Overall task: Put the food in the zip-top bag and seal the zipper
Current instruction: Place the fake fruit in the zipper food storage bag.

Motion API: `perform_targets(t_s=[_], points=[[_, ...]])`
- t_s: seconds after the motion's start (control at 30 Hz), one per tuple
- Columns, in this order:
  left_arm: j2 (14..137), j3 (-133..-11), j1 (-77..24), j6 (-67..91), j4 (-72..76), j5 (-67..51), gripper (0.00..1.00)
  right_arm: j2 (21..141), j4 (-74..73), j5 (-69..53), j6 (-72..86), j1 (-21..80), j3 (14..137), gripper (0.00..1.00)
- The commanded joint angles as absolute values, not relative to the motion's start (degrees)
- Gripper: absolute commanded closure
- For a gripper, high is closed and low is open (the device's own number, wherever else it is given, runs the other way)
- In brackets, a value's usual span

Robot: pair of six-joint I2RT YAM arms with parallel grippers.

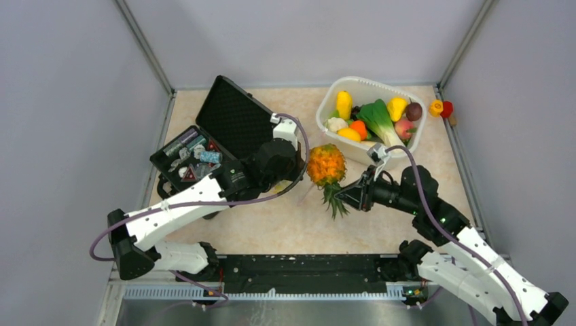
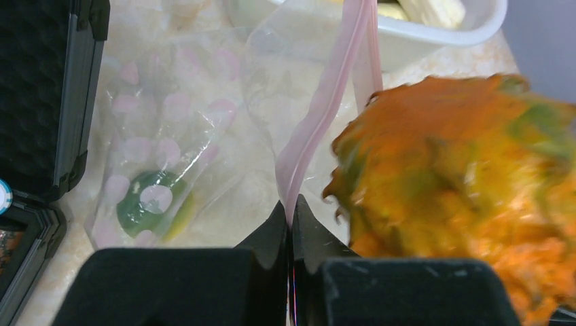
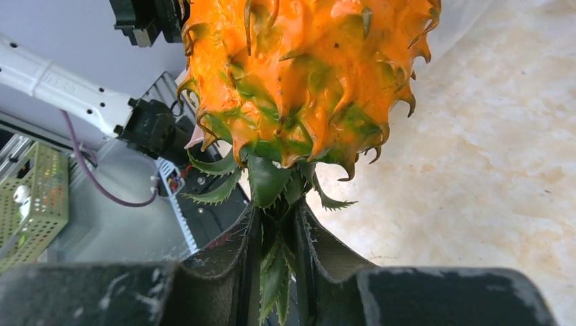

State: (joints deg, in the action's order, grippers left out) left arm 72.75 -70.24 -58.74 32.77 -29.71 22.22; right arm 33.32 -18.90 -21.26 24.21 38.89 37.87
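The pineapple [image 1: 325,165] hangs by its green crown [image 3: 280,197], with my right gripper [image 3: 278,212] shut on the leaves. It is lifted just right of the zip-top bag [image 2: 204,136], a clear bag with pale pink dots. Something green [image 2: 139,207] lies inside the bag. My left gripper [image 2: 291,207] is shut on the pink zipper [image 2: 319,115] and holds the mouth edge up, right beside the pineapple [image 2: 462,190]. In the top view my left wrist [image 1: 275,161] hides the bag. More food lies in the white tub [image 1: 326,102]: a yellow mango [image 1: 344,103], a green leafy stalk [image 1: 378,119], cauliflower [image 1: 335,124] and a dark plum [image 1: 414,111].
An open black case [image 1: 224,119] with small items stands at the left, close to my left arm. Two small toy fruits [image 1: 440,108] lie at the back right, outside the tub. Grey walls close in the table on three sides.
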Motion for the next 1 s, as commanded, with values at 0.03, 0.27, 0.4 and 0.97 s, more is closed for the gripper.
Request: perform_targets(t_s=[0.03, 0.27, 0.4, 0.97], points=[[70.5, -69.6, -58.5, 32.8, -24.5, 22.2, 1.00, 38.2, -17.1, -25.9, 22.5, 39.5, 39.7, 1.00], [70.0, -69.0, -58.5, 30.4, -24.6, 22.6, 1.00, 45.0, -36.5, -20.8, 16.7, 39.5, 49.1, 1.00], [71.4, -69.7, -58.5, 23.8, -23.1, 17.9, 1.00, 46.9, -41.6, -21.3, 15.1, 39.5, 53.8, 1.00], [76.8, -74.5, -59.3, 20.7, -25.3, 13.3, 0.99, 58.1, -55.4, -16.4, 9.6, 44.5, 61.0, 1.00]])
